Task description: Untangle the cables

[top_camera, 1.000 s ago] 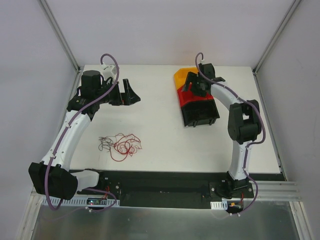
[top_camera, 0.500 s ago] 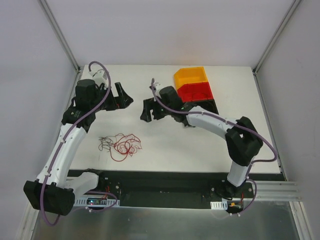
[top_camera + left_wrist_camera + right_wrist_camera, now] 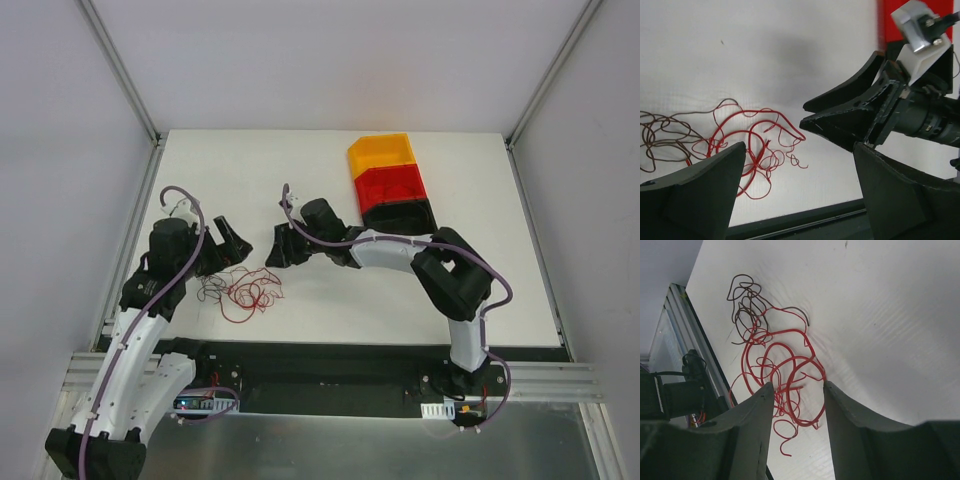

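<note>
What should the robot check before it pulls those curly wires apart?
1. Both wrist views show the cables: ok.
2. The left fingers are wide open, holding nothing: ok.
3. The right fingers are apart, with the red cable showing between them: ok.
4. Whether the right fingers touch a cable: cannot tell.
5. The red cable and brown cable are separated: not ok, their loops cross.
6. The left fingers are clear of the right fingers: ok.

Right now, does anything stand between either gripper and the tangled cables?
Nothing visible does. The cables lie uncovered on the table, with the left gripper and right gripper both close by them, jaws apart.
</note>
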{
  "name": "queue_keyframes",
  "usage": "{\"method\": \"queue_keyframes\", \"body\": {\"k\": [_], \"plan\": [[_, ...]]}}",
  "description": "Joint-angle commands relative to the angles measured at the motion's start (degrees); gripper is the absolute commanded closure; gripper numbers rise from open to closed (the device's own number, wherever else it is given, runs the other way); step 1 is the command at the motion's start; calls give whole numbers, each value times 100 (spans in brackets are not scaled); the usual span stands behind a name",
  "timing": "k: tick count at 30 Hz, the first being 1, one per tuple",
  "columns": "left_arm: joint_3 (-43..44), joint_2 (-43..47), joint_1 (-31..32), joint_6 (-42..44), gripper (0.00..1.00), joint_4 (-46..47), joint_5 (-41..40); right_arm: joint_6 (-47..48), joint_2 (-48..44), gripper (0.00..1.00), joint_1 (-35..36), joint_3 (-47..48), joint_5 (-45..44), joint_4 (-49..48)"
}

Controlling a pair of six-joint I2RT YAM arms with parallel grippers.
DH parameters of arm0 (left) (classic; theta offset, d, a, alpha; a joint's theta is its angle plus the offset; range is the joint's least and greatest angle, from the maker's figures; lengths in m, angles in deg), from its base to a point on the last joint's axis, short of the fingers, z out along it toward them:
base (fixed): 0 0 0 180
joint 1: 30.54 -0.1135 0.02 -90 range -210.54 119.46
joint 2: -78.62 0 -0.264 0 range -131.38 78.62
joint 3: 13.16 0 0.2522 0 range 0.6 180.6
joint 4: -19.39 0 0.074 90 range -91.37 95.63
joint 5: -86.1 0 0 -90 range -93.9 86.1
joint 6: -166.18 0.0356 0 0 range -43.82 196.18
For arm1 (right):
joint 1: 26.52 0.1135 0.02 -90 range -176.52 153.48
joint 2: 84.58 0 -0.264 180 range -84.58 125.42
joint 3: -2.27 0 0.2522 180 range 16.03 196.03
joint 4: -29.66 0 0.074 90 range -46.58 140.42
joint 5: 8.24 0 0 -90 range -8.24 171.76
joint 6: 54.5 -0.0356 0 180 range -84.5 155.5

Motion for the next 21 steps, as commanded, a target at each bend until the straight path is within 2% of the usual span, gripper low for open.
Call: {"method": "queue_keyframes", "body": {"k": [1, 10, 13, 17, 21], "plan": [[-255, -252, -42, -563, 12, -121, 283, -360, 157, 55, 96, 1, 358, -727], [-334, -780, -42, -784, 11, -69, 538, -440, 333, 61, 307, 28, 438, -728], [-396, -850, -33, -749, 11, -34, 661, -413, 193, 74, 299, -95, 210, -640], [-598, -1078, -42, -723, 12, 247, 836, -465, -167, 99, 211, -341, 33, -551], [-826, -1701, -33, -732, 18, 765, 1083, -510, -764, 99, 114, -744, 173, -613]]}}
